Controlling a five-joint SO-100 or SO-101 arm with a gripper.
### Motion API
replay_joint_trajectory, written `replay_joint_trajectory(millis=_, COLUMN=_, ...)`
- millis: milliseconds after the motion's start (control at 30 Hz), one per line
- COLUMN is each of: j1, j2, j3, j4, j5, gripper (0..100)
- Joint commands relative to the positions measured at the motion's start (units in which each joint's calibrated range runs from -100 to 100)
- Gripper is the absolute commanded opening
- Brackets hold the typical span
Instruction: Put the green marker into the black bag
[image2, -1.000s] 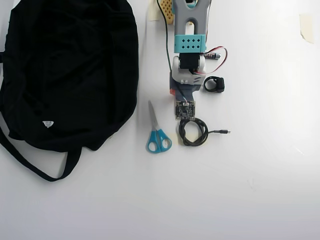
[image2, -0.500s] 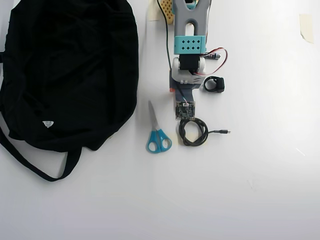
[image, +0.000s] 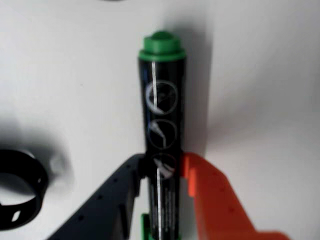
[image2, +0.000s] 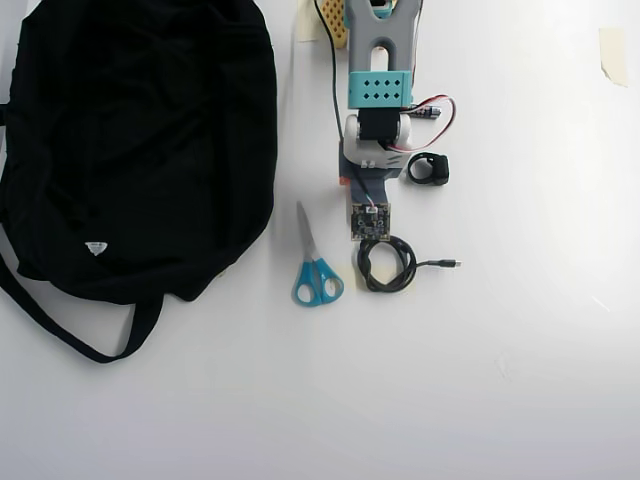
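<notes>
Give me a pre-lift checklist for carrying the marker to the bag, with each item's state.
1. Green marker between the fingers: ok, dark finger and orange finger flank its barrel.
2. Gripper firmly clamped: cannot tell.
3. Black ring outside the jaws: ok.
4. Black bag mouth open: cannot tell.
5. Scissors lie between arm and bag: not ok if dragged low.

Open white table between arm and bag, one pair of scissors in the lane.
Blue-handled scissors (image2: 314, 263) lie at eight o'clock of the gripper (image2: 368, 185); black bag (image2: 135, 140) at nine; coiled cable (image2: 388, 264) at six, black ring (image2: 429, 168) at three.
</notes>
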Motion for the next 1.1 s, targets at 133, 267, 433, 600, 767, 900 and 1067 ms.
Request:
replay_joint_trajectory(millis=133, j1=0.2, j2=-4.7, j3=-2.6, j4=1.9, j5=0.2, gripper=2)
replay_joint_trajectory(millis=267, j1=0.2, j2=-4.8, j3=-2.6, j4=2.6, j5=0.2, gripper=2)
replay_joint_trajectory(millis=433, j1=0.3, j2=-5.9, j3=-2.6, j4=3.1, j5=0.2, gripper=2)
replay_joint_trajectory(millis=600, j1=0.7, j2=-7.9, j3=-2.6, j4=4.5, j5=0.2, gripper=2)
replay_joint_trajectory(millis=767, j1=0.8, j2=-8.4, j3=-2.6, j4=5.2, j5=0.3, gripper=2)
replay_joint_trajectory(millis=900, j1=0.8, j2=-8.8, j3=-2.6, j4=5.2, j5=0.3, gripper=2)
replay_joint_trajectory(millis=1067, j1=0.8, j2=-11.5, j3=-2.6, j4=6.5, j5=0.3, gripper=2)
